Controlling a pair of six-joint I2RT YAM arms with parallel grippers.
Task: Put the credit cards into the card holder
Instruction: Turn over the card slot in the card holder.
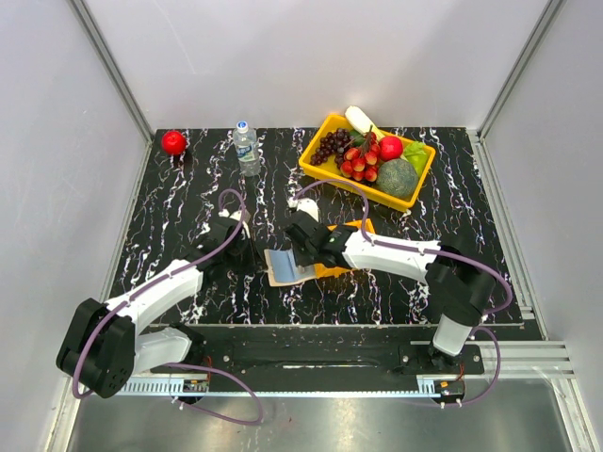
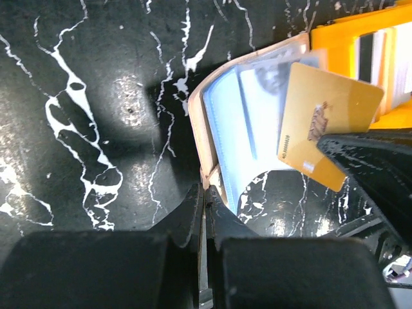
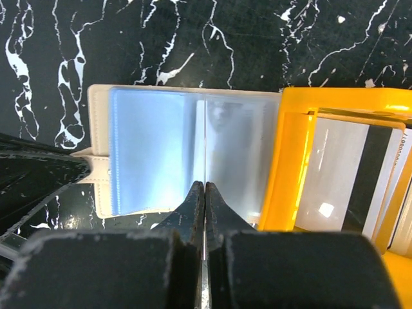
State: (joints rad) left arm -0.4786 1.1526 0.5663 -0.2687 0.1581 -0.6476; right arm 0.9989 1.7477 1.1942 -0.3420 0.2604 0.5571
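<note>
Right gripper [image 3: 204,188] is pressed tight on a gold credit card [image 2: 325,125], held edge-on directly over the open card holder [image 3: 151,151], with the card's lower edge at the clear blue sleeves. Left gripper [image 2: 204,192] is clamped shut on the holder's beige left edge. The holder lies on the black marbled table [image 1: 188,188]. Just to its right sits the orange tray [image 3: 293,161], with more cards [image 3: 335,174] inside.
</note>
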